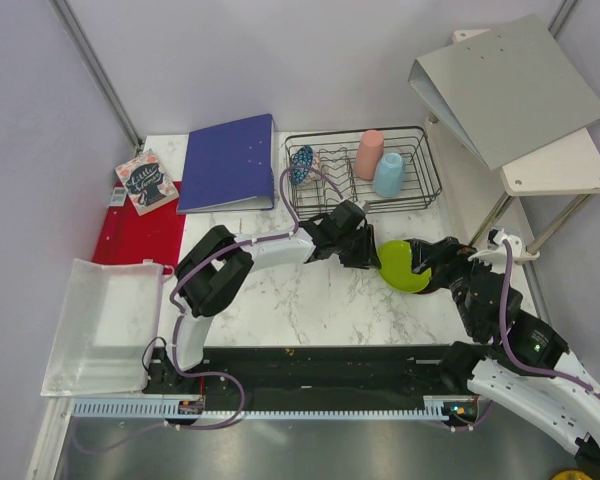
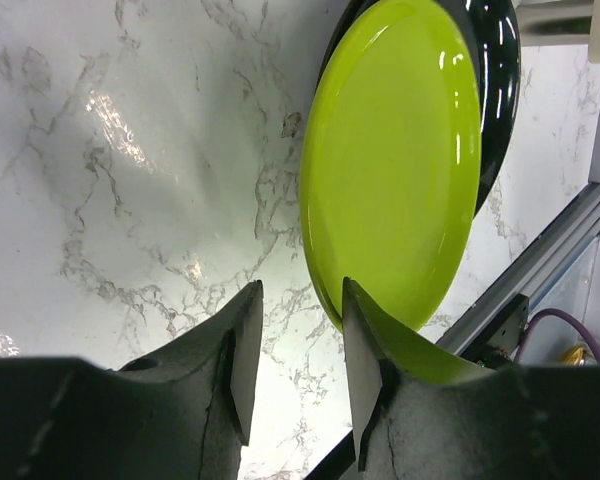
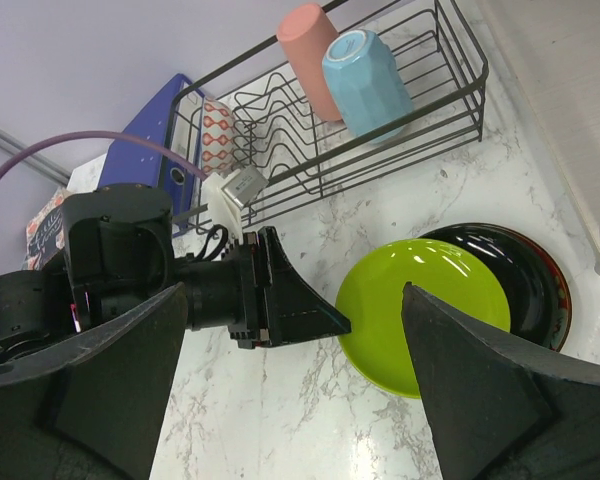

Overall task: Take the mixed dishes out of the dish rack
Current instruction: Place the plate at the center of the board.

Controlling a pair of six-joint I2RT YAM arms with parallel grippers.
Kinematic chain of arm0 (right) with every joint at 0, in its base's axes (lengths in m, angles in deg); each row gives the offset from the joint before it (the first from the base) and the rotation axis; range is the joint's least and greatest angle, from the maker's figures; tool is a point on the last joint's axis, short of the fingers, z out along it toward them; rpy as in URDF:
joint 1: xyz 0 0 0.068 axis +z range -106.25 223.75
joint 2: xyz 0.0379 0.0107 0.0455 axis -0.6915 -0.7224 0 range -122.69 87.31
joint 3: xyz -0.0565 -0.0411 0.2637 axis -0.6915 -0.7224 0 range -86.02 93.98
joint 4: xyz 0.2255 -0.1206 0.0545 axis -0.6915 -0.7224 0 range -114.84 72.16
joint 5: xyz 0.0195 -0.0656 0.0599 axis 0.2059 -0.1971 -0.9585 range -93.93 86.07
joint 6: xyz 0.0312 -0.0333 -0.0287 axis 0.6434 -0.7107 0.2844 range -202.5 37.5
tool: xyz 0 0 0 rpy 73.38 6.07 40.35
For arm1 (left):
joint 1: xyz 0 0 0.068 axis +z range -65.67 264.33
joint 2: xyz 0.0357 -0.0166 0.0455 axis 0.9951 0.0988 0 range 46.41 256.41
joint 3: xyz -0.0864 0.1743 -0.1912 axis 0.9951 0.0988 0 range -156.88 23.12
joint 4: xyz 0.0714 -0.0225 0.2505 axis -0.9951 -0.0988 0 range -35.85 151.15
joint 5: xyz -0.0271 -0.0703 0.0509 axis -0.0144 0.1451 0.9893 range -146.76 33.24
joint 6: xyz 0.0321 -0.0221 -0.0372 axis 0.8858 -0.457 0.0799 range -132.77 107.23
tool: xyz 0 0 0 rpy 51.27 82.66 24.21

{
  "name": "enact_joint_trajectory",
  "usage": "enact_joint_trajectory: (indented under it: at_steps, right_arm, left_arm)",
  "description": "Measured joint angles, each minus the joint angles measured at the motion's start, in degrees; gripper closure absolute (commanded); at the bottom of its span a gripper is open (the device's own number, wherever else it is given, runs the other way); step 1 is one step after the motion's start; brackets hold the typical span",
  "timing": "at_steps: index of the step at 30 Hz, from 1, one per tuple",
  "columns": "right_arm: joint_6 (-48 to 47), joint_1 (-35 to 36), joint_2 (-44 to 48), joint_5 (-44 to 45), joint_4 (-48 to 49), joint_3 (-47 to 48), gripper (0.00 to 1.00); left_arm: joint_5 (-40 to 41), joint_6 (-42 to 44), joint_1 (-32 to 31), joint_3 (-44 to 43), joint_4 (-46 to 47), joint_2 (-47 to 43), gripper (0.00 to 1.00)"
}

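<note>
The black wire dish rack [image 1: 412, 190] [image 3: 450, 95] at the back holds a pink cup [image 1: 369, 153] [image 3: 310, 55], a light blue cup [image 1: 388, 174] [image 3: 368, 80] and, at its left end, a small blue patterned bowl [image 1: 301, 164] [image 3: 218, 130]. In front of it, the lime-green plate [image 1: 402, 270] [image 2: 400, 150] [image 3: 430, 310] rests partly on a black lacquer plate [image 2: 500, 80] [image 3: 535, 285] on the marble. My left gripper [image 1: 372, 255] [image 2: 295, 340] is open at the green plate's left rim, with the rim between its fingers. Over the plates' right side my right gripper [image 1: 428, 262] [image 3: 295, 288] stands wide open.
A blue binder [image 1: 230, 163] lies left of the rack. A book [image 1: 147, 181] sits on a red mat [image 1: 140, 235], with a clear bin [image 1: 100, 325] at the near left. At the far right, a grey binder [image 1: 510, 85] rests on a white shelf [image 1: 570, 165].
</note>
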Motion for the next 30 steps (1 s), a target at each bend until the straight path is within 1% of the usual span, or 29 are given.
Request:
enact_joint_trajectory:
  at_steps: [5, 21, 30]
  right_arm:
    - [0.3, 0.0, -0.2, -0.4, 0.0, -0.2, 0.05]
    - [0.2, 0.0, -0.5, -0.3, 0.1, -0.5, 0.05]
    - [0.2, 0.0, -0.6, -0.4, 0.0, -0.9, 0.05]
  left_arm:
    - [0.1, 0.7, 0.0, -0.2, -0.4, 0.0, 0.58]
    - [-0.7, 1.0, -1.0, -8.2, -1.0, 6.3, 0.58]
    - [-1.9, 1.4, -1.0, -11.6, -1.1, 8.0, 0.52]
